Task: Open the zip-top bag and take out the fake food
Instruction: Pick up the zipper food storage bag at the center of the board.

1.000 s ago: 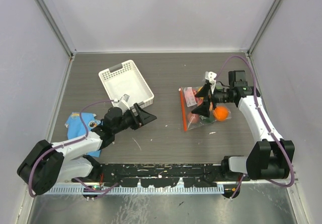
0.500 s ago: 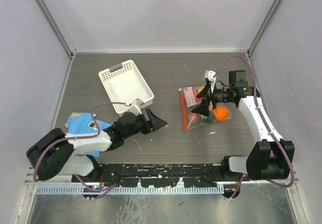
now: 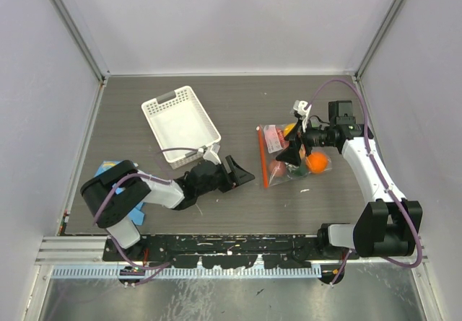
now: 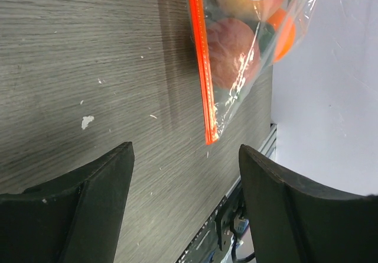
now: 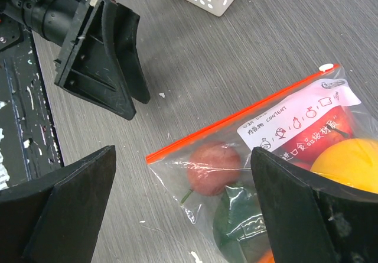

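The zip-top bag (image 3: 278,144) lies flat at the right of the table, with its red-orange zip strip (image 3: 262,159) on its left edge. The fake food is inside it: an orange fruit (image 3: 315,163), a red-pink one (image 5: 212,162), a dark green one (image 5: 242,216) and a yellow one (image 5: 348,162). My right gripper (image 3: 290,148) hovers open over the bag, its jaws well above it and to the right of the strip. My left gripper (image 3: 237,171) is open and low over the table just left of the bag. In the left wrist view the strip (image 4: 202,62) lies ahead of its jaws (image 4: 186,156).
A white basket (image 3: 180,125) stands at the back left. A blue printed cloth (image 3: 108,169) lies under the left arm near the left wall. The black front rail (image 3: 231,249) runs along the near edge. Enclosure walls close in three sides.
The left arm has swung right and stretched out low across the table, bringing its open gripper close to the bag's zip edge. The right arm and bag have stayed still.
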Robot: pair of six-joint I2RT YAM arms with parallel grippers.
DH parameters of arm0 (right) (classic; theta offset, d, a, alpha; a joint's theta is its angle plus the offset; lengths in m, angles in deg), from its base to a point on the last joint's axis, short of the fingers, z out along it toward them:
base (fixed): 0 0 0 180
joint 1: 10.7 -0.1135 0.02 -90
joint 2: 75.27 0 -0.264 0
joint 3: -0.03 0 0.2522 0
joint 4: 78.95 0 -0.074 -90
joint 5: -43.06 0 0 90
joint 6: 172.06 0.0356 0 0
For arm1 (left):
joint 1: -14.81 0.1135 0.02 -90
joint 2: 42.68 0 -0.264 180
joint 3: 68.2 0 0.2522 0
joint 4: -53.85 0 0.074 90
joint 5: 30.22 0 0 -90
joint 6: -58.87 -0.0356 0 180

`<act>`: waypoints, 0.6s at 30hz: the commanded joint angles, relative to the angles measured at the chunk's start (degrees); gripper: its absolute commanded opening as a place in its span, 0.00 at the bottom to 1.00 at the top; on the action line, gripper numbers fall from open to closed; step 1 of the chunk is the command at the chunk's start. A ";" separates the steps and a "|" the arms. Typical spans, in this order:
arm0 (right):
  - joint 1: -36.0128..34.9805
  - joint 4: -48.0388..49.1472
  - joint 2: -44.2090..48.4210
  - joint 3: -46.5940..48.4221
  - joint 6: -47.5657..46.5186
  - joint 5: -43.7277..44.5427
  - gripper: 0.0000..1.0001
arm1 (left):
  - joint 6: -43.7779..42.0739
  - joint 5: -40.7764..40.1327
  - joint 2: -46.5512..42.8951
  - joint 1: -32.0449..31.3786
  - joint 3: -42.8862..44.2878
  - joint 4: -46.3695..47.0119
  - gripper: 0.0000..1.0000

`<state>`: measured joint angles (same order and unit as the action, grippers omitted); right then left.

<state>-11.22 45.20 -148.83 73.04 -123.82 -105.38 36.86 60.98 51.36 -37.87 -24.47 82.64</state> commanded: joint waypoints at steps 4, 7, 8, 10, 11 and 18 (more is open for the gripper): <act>0.34 0.60 0.79 1.77 0.37 0.63 1.00 | 3.56 -1.83 4.90 -0.23 3.11 9.27 0.71; 0.34 0.60 0.90 1.73 0.27 0.94 1.00 | 3.89 -2.68 6.51 -0.26 4.21 9.48 0.71; 0.35 0.61 0.95 1.75 0.23 1.02 1.00 | 3.95 -3.19 6.94 -0.24 4.60 9.51 0.71; 0.34 0.45 0.86 1.75 0.06 1.14 1.00 | 4.37 -3.80 8.11 -0.25 5.39 9.54 0.71; 0.34 0.43 0.86 1.74 0.02 1.24 1.00 | 4.66 -4.09 8.71 -0.23 5.89 9.53 0.71; 0.26 -0.08 0.79 1.80 -0.73 1.94 1.00 | 5.88 -7.55 12.74 -0.22 9.17 9.63 0.71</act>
<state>-11.22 45.12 -148.83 73.04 -123.86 -103.48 41.95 57.15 62.64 -37.98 -17.97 88.30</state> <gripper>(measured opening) 0.998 0.710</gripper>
